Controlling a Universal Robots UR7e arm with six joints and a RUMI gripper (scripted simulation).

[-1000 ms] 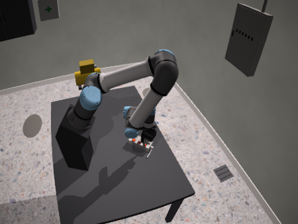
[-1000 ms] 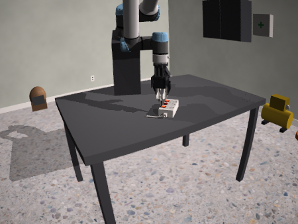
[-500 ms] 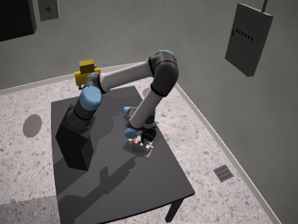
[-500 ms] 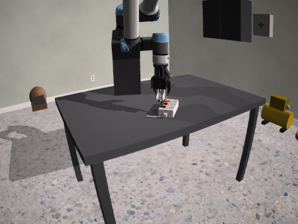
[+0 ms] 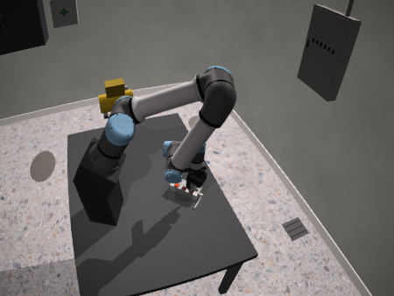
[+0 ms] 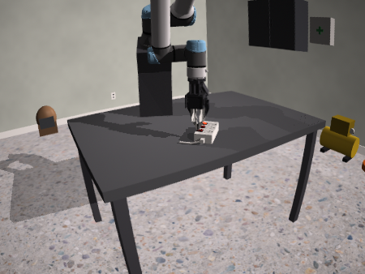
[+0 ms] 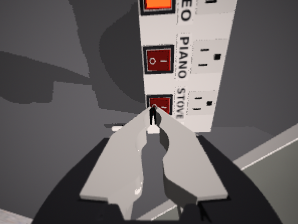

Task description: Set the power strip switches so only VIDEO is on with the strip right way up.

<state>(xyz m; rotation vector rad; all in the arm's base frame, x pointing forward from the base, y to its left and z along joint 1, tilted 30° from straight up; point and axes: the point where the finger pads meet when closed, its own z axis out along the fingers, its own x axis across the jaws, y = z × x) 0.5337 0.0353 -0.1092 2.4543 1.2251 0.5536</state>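
A white power strip [image 7: 185,60] lies face up on the dark table; it also shows in the top view [image 5: 187,190] and in the exterior view [image 6: 206,131]. In the wrist view its red rocker switches run in a column. The topmost one visible [image 7: 157,5], beside letters ending in "EO", glows bright orange. The PIANO switch [image 7: 158,60] is dark red. The STOVE switch [image 7: 160,104] is dark red, and my shut gripper's fingertips rest on it. The gripper [image 6: 197,115] points straight down over the strip's near end and holds nothing.
The arm's black base block [image 5: 98,184] stands on the table's left part. A short grey cord stub [image 6: 187,142] lies at the strip's end. The table's right edge [image 5: 228,193] is close to the strip. A yellow machine [image 6: 340,135] stands on the floor.
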